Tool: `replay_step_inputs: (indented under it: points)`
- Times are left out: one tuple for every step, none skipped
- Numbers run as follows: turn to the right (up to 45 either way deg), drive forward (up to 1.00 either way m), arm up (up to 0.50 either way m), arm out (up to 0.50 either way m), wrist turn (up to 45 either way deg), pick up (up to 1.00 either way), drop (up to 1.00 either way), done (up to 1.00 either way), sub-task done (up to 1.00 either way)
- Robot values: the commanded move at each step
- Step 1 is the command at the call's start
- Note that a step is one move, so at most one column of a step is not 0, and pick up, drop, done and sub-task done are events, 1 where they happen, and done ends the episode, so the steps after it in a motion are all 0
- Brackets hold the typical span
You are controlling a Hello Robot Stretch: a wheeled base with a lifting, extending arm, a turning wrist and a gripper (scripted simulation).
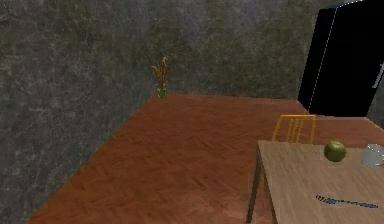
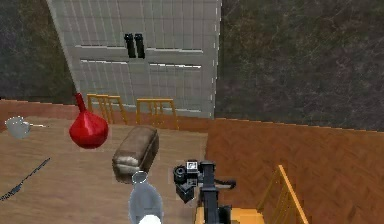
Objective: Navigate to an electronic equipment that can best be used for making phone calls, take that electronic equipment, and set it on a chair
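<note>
My gripper [image 2: 178,182] hangs over the near right part of a wooden table [image 2: 60,190], at the end of the dark arm [image 2: 212,198]. A pale bottle [image 2: 147,203] stands just left of it, so I cannot tell whether the gripper holds anything. Two wooden chairs [image 2: 105,105] [image 2: 158,110] stand at the table's far side in the arm side view. Another chair [image 2: 286,198] is at the lower right, beside the arm. In the forward view a chair [image 1: 295,128] stands behind the table [image 1: 300,185].
On the table are a red vase [image 2: 88,125], a bread loaf [image 2: 135,148], a fork, a green apple [image 1: 335,151] and a pale mug [image 1: 374,155]. A white cabinet [image 2: 140,50] lines the far wall. A potted plant [image 1: 161,78] stands in the corner. The floor [image 1: 170,150] is bare.
</note>
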Motion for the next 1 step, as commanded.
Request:
replay_step_inputs:
  points:
    - [0.0,0.0,0.0,-0.08,0.0,0.0,0.0,0.0,0.0]
